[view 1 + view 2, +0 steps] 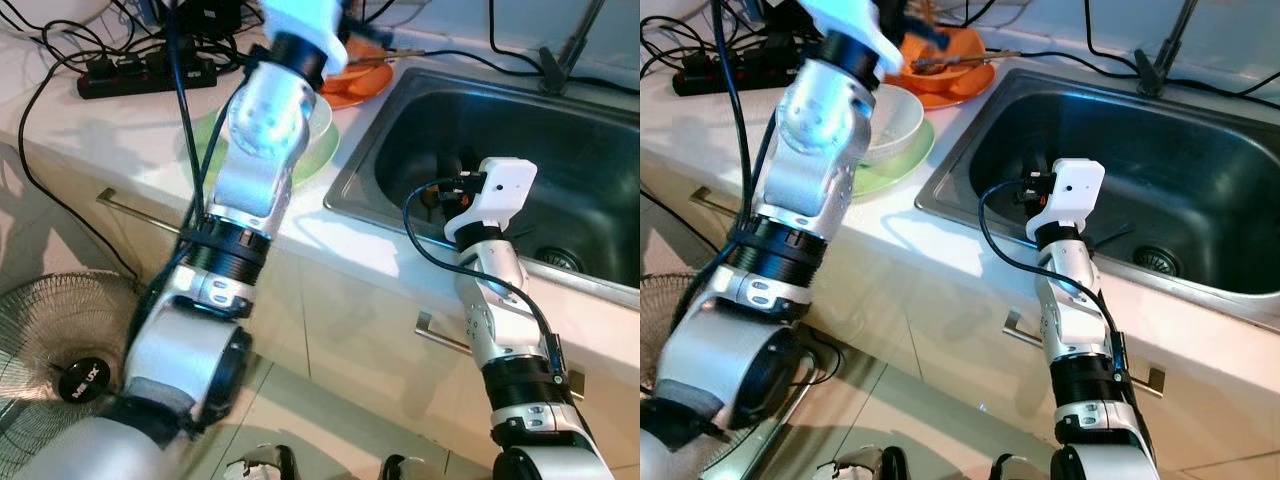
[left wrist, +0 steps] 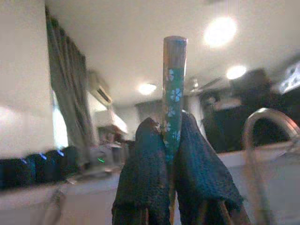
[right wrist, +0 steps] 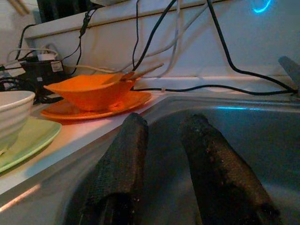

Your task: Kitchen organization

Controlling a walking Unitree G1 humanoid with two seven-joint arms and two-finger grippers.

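Left gripper (image 2: 171, 187) raised over far counter, fingers clamped on flowered chopstick (image 2: 174, 93). Right gripper (image 3: 164, 164) low over sink (image 1: 600, 170), fingers apart, empty. Step: carrying chopstick; next needs drop spot, likely sink or orange bowl (image 3: 89, 91).

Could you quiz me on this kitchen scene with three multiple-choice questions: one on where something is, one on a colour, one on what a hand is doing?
1. Where is the right hand?
A. Over the sink
B. Over the green plate
C. By the fan

2. What colour is the bowl with a spoon in it?
A. White
B. Orange
C. Blue

3. What is the left hand doing?
A. Hanging open
B. Gripping a flowered stick
C. Holding a bowl

Answers:
1 A, its fingers are above the steel sink.
2 B, the bowl and the plate beneath are orange.
3 B, the fingers close on the flowered stick.
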